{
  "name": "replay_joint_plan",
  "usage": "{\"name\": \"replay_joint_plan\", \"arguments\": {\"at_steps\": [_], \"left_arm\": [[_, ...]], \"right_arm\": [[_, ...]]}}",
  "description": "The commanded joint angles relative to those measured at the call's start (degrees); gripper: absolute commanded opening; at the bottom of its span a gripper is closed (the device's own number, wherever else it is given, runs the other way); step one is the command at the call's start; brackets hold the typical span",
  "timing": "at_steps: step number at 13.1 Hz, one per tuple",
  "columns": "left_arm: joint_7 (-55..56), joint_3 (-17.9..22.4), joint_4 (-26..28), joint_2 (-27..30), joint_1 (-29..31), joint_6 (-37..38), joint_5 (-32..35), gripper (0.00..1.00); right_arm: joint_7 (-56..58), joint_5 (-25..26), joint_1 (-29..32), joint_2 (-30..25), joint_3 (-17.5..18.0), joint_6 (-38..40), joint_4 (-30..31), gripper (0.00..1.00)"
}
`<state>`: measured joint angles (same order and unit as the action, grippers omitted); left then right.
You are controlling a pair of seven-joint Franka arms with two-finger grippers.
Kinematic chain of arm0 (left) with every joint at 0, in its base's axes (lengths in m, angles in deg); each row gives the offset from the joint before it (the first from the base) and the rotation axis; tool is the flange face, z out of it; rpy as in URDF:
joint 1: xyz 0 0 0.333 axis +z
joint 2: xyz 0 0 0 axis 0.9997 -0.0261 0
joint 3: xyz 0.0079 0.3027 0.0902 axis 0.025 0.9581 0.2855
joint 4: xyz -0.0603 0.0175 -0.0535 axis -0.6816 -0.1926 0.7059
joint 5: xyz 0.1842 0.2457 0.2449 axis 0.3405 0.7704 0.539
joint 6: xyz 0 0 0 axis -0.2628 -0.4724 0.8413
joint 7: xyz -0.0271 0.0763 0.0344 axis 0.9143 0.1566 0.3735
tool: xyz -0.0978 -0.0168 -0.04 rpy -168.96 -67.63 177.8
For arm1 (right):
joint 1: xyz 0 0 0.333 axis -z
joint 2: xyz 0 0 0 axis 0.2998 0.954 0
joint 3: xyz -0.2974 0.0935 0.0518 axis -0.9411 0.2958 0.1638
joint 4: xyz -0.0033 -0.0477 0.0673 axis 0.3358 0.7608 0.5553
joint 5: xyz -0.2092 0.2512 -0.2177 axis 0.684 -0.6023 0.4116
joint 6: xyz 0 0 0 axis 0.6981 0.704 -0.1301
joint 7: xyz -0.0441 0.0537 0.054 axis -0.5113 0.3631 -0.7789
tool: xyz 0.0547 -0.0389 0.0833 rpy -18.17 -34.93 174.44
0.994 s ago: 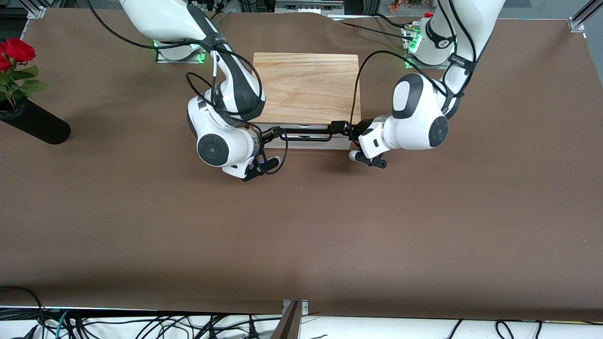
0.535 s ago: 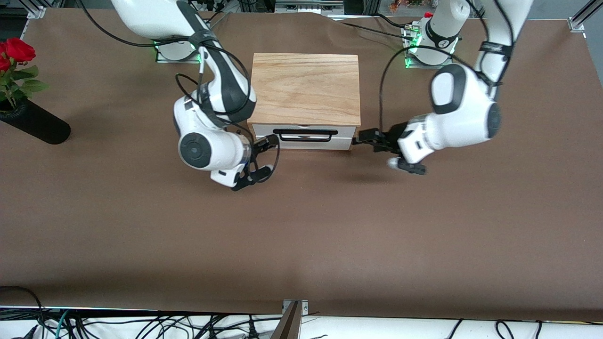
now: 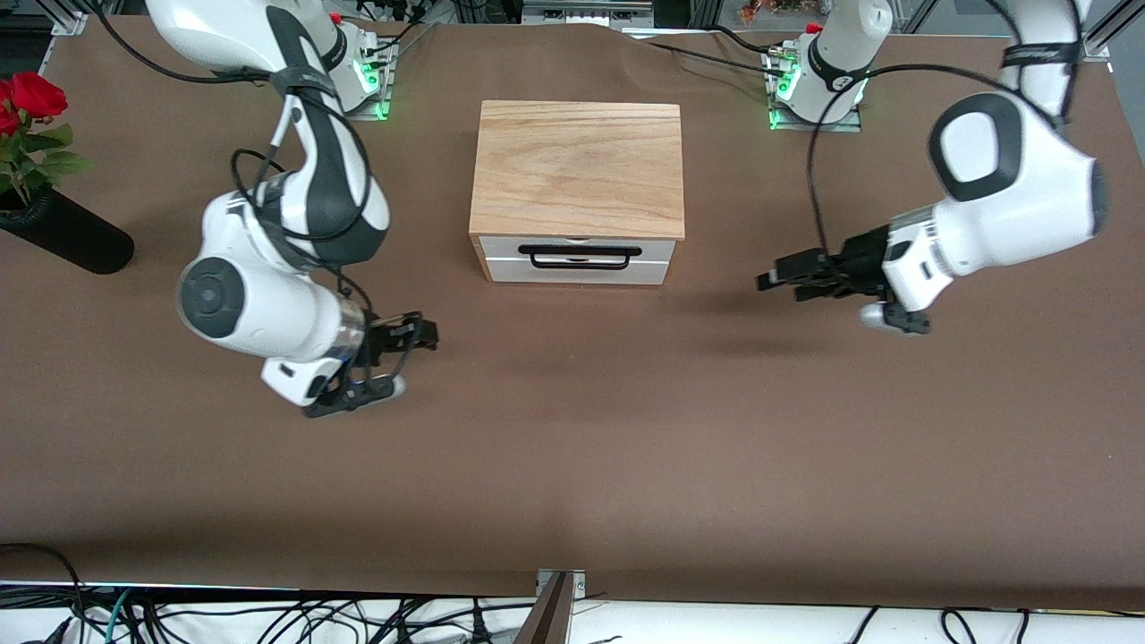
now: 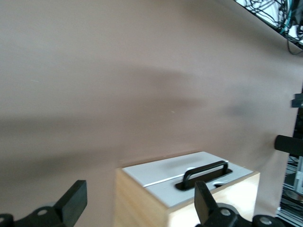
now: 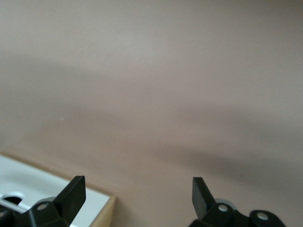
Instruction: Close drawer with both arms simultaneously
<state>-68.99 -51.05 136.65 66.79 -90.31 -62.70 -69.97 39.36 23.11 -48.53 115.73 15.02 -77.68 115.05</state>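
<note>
Your wide shallow drawer with the white front panel (image 3: 577,259) sits flush in the light oak wooden box (image 3: 578,170), with none of its wood interior showing, so by the look of it the closing is done. The black wire bar handle (image 3: 585,257) lies across the panel with nothing touching it. The box stands on the brown table (image 3: 572,447) midway between the two arm bases, its front facing the front camera.

Your left gripper (image 3: 787,275) hangs over bare table off the box's front corner toward the left arm's end; taking the drawer front as the clock centre in the front view, it is at about 3 o'clock, well apart from the panel. Its fingers are spread wide with nothing between them, and its wrist view looks past both fingertips (image 4: 202,196) to the drawer front (image 4: 187,174) well clear of them.

Your right gripper (image 3: 413,336) is over bare table at roughly 8 o'clock from the drawer front, toward the right arm's end, also well apart. Its fingers stand wide apart and empty too; only a corner of the white panel (image 5: 42,187) shows past them in its wrist view.

A black cylindrical vase of red roses (image 3: 55,224) stands out at 9 o'clock, by the table edge, out of the way.

I judge nothing is left but to park both arms; no contact with the drawer remains.
</note>
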Motion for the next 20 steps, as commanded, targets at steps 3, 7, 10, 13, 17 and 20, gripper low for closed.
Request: {"name": "replay_joint_plan", "arguments": {"at_steps": [3,7,10,13,17,20], "left_arm": [[-0.4,3.2,-8.0,2.7,0.1,8.2,16.1,1.0],[0.1,4.0,-15.3,2.6,-0.5,15.8,31.9,1.0],[-0.8,9.0,-17.8,2.0,-0.9,16.4,34.0,1.0],[-0.8,12.2,-19.4,1.3,-0.9,18.9,32.8,1.0],[0.9,8.5,-22.6,0.5,-1.7,22.0,36.1,1.0],[12.8,3.7,-22.5,2.3,-2.3,23.1,41.9,1.0]], "right_arm": [[0.3,0.6,-0.4,-1.5,-8.6,3.5,-1.3,1.0],[-0.2,2.8,0.5,-6.7,-12.5,3.6,-4.0,1.0],[-0.2,11.1,8.4,-12.6,-6.2,3.6,-3.5,1.0],[-0.3,18.8,17.5,-17.7,5.7,3.6,-0.6,1.0],[-0.6,24.4,24.5,-26.8,13.8,7.8,10.8,1.0],[-0.6,24.0,28.0,-28.9,13.8,13.6,14.8,1.0]]}}
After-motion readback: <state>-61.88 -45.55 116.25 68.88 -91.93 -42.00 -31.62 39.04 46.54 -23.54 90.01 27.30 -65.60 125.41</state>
